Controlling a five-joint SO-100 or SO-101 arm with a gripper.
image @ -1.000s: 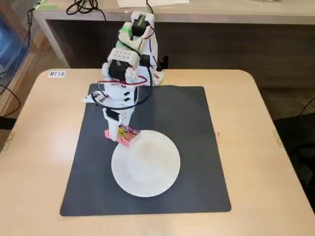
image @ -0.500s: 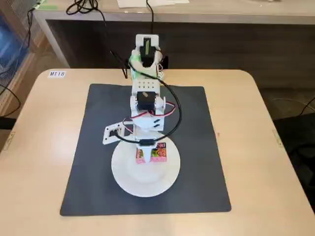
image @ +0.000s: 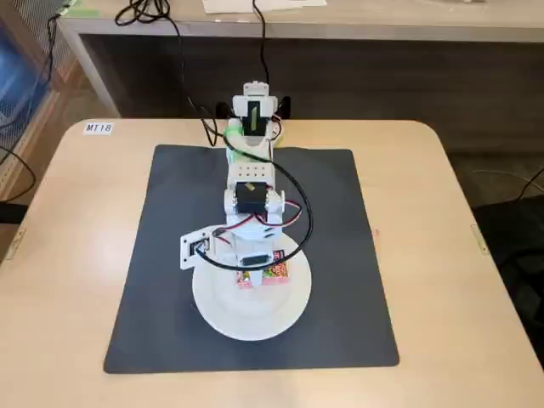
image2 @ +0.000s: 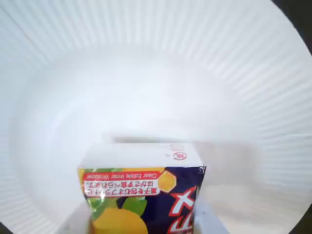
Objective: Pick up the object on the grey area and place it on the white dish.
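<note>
Fixed view first, and we read it from left to right: at the 10 o'clock corner of the beige bench (image: pixel 68 255) sits a small white label (image: pixel 99 128), and inward from it lies the dark grey mat (image: pixel 161 280), which covers the middle of the bench top. Near the middle of the picture the white arm (image: pixel 252 183) reaches from its base at 12 o'clock down toward 6 o'clock, with black cables (image: pixel 293 200) looping along its right side. Its tool (image: pixel 262 270) hangs over the 12 o'clock part of the round white plate (image: pixel 251 319), which rests on the lower half of the mat. We see the small packet (image: pixel 265 274), yellow, red and pink, right under the tool, within the plate's rim. From here we cannot tell whether the tool is clamped on the packet or spread apart, since the arm covers its fingers. Wrist view gives us the ribbed plate (image2: pixel 161 68) filling nearly the whole picture, with the packet (image2: pixel 141 195) at 6 o'clock, its white top edge toward the plate's centre; whether it touches the plate or is held just above it we cannot tell.
</note>
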